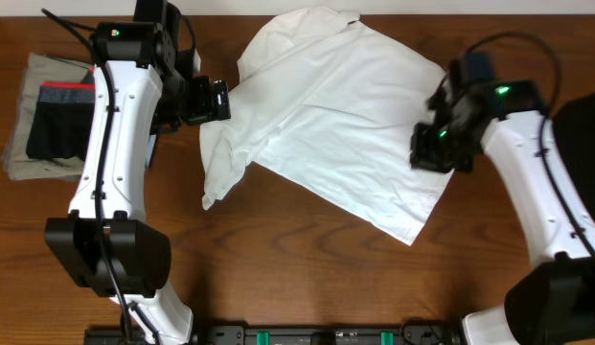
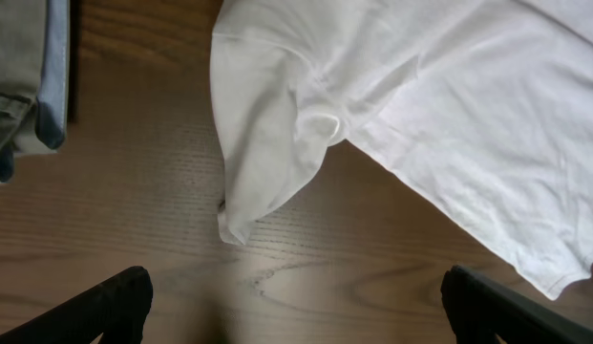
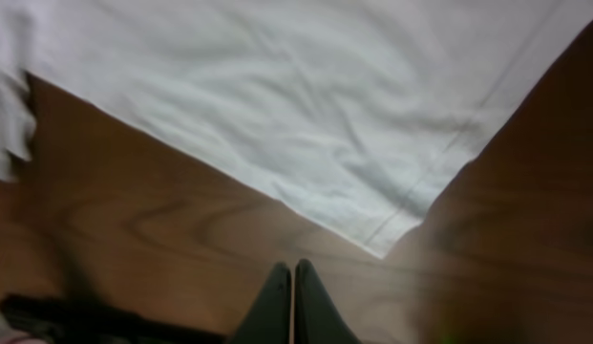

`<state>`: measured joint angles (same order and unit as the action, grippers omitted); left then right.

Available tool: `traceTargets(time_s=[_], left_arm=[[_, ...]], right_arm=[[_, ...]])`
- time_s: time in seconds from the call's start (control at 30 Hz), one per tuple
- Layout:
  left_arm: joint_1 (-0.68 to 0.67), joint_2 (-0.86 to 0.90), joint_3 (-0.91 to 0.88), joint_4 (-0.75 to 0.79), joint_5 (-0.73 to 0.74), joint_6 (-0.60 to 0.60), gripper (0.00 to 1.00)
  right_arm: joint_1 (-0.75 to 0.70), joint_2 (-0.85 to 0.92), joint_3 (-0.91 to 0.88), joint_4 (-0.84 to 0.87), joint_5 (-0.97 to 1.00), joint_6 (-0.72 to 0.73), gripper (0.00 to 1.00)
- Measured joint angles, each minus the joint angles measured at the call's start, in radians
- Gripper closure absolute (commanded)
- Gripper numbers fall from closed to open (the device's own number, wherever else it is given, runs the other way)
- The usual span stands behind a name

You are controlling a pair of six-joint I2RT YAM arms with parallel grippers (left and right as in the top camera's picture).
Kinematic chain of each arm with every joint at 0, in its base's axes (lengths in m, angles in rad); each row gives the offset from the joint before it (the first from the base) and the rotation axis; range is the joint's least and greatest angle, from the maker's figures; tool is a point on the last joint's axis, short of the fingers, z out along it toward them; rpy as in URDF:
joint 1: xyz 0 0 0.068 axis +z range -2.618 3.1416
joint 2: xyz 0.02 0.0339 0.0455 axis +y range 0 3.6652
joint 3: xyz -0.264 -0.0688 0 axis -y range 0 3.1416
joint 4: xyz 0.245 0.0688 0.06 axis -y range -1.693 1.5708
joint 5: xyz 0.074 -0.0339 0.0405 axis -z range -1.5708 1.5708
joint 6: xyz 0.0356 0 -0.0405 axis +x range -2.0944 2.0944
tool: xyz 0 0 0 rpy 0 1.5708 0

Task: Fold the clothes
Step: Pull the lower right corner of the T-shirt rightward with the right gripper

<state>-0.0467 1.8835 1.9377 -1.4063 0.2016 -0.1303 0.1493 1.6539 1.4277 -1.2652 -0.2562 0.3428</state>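
Along the near side the bench [image 1: 307, 278] lies bare, a wide strip of wood between the two arm bases and the lowest hem corner [image 1: 409, 240] of the white T-shirt [image 1: 335, 115]. The shirt is spread flat and skewed across the middle, its collar end reaching the far edge of the bench, with one sleeve [image 1: 225, 163] bunched on its left side. The left gripper [image 1: 209, 99] sits just beside that sleeve's upper edge. Its wrist view shows the jaws spread wide and holding nothing, with bare wood beneath them and the sleeve's tip ahead. The right gripper [image 1: 436, 144] hangs at the shirt's right edge. Its wrist view shows the jaws pressed together on nothing, over wood, just short of a hem corner. At the far left, well apart from the shirt, black shorts [image 1: 62, 120] lie on khaki folded pieces [image 1: 24, 153]. A black garment [image 1: 584, 125] shows at the right frame edge.
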Motion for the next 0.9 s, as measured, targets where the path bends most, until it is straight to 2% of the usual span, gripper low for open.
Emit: traceTargets(time_s=[0.53, 0.9], left_arm=[[0.000, 0.000, 0.000, 0.002, 0.000, 0.000, 0.02], [0.000, 0.000, 0.000, 0.013, 0.000, 0.000, 0.02]], right_arm=[[0.014, 0.000, -0.444, 0.281, -0.024, 0.140, 0.99], [0.014, 0.000, -0.587, 0.419, -0.027, 0.235, 0.99]])
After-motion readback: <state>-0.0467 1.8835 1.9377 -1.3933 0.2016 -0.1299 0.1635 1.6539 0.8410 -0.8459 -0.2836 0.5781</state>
